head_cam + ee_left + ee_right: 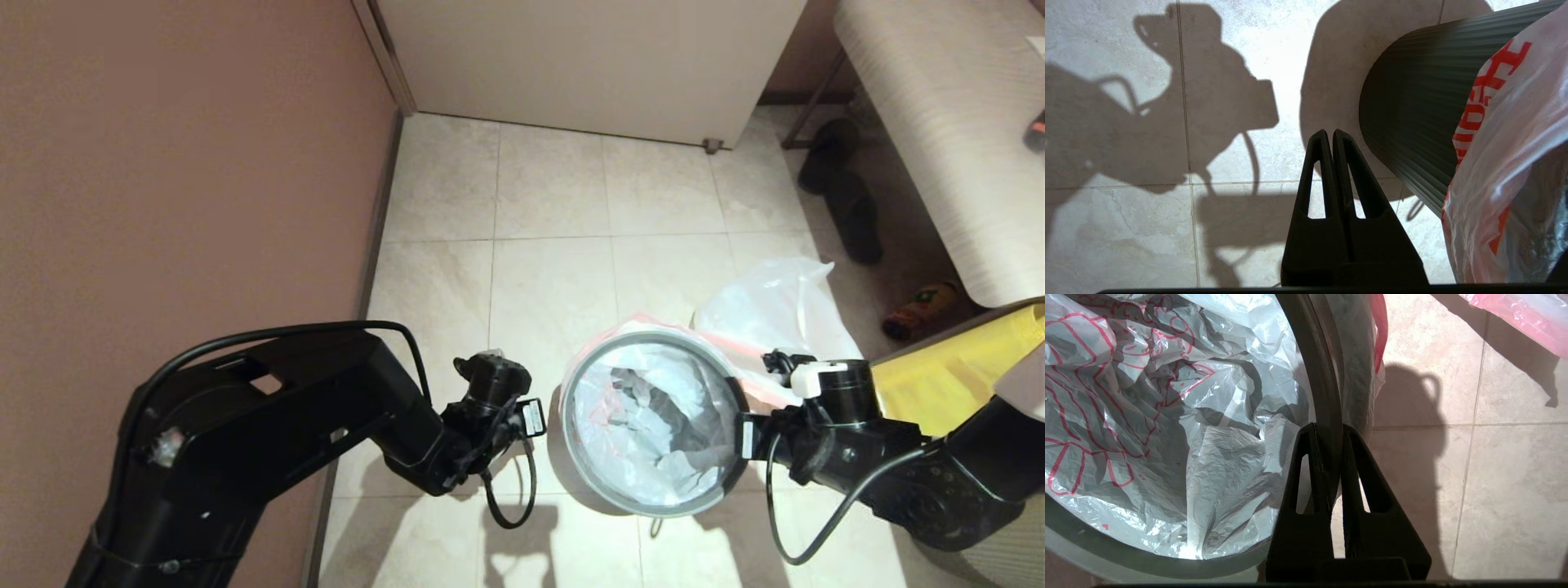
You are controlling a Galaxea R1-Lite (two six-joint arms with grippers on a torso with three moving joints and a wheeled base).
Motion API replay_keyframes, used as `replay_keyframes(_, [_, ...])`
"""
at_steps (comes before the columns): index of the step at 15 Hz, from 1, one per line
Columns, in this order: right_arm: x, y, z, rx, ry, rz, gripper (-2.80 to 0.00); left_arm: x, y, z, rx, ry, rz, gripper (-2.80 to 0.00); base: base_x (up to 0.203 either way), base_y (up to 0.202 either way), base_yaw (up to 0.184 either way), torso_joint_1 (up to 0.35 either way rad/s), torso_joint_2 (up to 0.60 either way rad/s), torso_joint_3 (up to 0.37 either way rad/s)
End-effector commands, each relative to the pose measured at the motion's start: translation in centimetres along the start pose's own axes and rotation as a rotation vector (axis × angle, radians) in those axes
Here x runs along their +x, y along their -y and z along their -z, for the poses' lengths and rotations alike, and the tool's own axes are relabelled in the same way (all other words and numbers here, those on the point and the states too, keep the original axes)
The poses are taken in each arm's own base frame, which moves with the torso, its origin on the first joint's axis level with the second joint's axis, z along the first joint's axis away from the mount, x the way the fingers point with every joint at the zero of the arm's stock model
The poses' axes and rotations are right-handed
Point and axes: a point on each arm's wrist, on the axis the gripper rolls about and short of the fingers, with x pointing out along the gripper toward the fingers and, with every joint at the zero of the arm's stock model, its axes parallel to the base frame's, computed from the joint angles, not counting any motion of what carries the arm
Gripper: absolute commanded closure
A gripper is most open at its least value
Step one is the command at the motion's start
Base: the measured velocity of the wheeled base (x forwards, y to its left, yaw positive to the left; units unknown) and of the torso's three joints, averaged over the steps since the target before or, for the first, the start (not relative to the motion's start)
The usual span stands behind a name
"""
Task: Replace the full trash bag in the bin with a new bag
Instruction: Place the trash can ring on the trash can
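Standing on the pale tiled floor (555, 278), the bin (569, 425) is seen from above in the head view, a round black tub with a thin grey hoop (710, 490) as its rim. A thin see-through white bag with red print, the new bag (653, 425), is spread inside the bin, and only crumpled red-printed film is shown there. Its pink-red edge is folded over the outside of the rim. The right gripper (1331, 430) is placed at the bin's right side, and its two fingers are closed narrowly on the grey hoop, one finger inside the rim and one outside. The left gripper (1329, 132) is held just beside the bin's left side, above the floor. Its fingers are pressed together with nothing between them. In the left wrist view the ribbed black wall of the bin is seen close by, with the bag's printed film hanging over it. Another white bag (775, 306) is seen on the floor just behind the bin, on its right; what is inside it cannot be told. A yellow bag (955, 380) is seen at the right edge.
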Motion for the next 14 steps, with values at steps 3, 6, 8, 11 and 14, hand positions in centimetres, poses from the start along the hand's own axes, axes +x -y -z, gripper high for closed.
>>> replay_keyframes(3, [-0.1,0.4,0.3,0.007,-0.007,0.01,0.0,0.0,0.0,0.0,-0.004,0.003,-0.001,0.0,0.0,0.0,0.0,0.0,0.0,0.0])
replay_keyframes(6, [0.6,0.9,0.4,0.016,0.002,0.025,0.0,0.0,0.0,0.0,-0.004,0.004,-0.002,0.0,0.0,0.0,0.0,0.0,0.0,0.0])
replay_keyframes(8, [1.4,1.2,0.7,0.016,0.005,0.031,0.0,0.0,0.0,0.1,-0.001,0.005,-0.007,0.0,0.0,0.0,0.0,0.0,0.0,0.0])
replay_keyframes(11, [2.4,1.3,1.5,0.006,-0.003,0.036,0.0,0.1,0.0,0.1,-0.001,0.005,-0.007,0.0,0.0,0.0,0.0,0.0,0.0,0.0])
replay_keyframes(14, [3.0,1.3,1.6,0.006,0.003,0.034,0.0,0.1,0.0,0.1,-0.001,0.005,-0.008,0.0,0.0,0.0,0.0,0.0,0.0,0.0])
